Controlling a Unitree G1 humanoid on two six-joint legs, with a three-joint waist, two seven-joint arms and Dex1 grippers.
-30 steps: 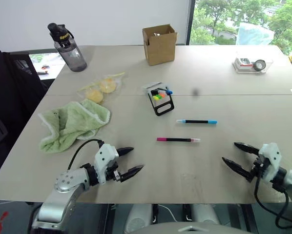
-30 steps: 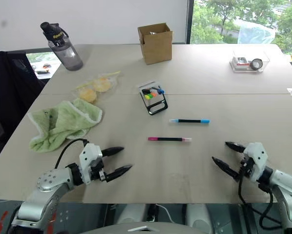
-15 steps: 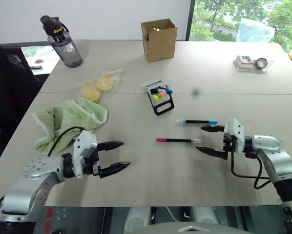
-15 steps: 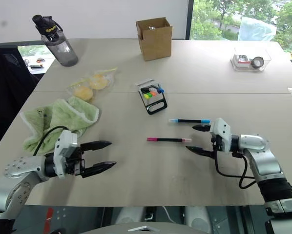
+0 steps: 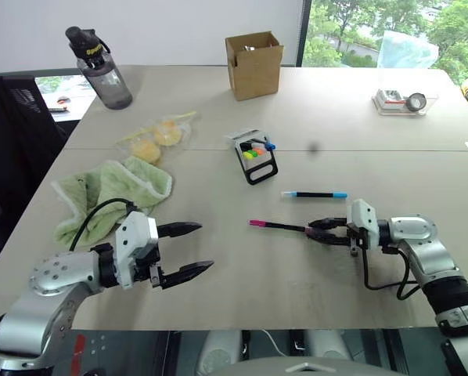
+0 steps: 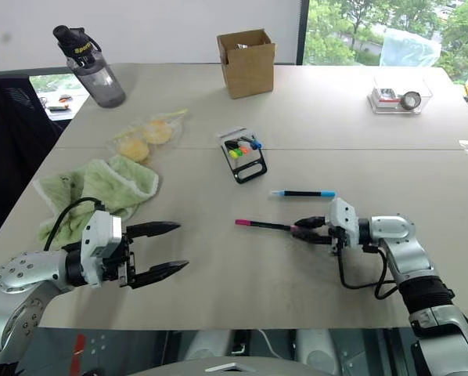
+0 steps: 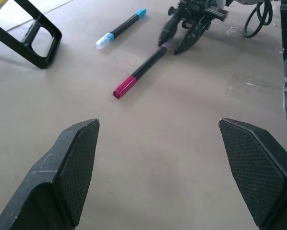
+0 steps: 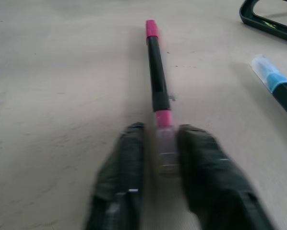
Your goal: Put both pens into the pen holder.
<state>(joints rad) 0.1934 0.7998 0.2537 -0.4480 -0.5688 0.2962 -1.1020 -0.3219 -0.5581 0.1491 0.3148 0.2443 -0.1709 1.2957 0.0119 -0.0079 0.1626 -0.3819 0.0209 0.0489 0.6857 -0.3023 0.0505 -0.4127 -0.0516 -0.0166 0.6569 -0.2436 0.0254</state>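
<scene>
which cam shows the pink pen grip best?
Right wrist view: the right pincer is closing on the pink pen at its near end, seen close up. Head views show the whole pen on the table, small. Left wrist view shows it from afar.

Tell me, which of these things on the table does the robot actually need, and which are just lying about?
Needed: pink-ended pen, between the right gripper's closing fingers; blue-ended pen; pen holder.

Lying about: water bottle, cardboard box, green cloth, yellow bag, clear tray.
</scene>
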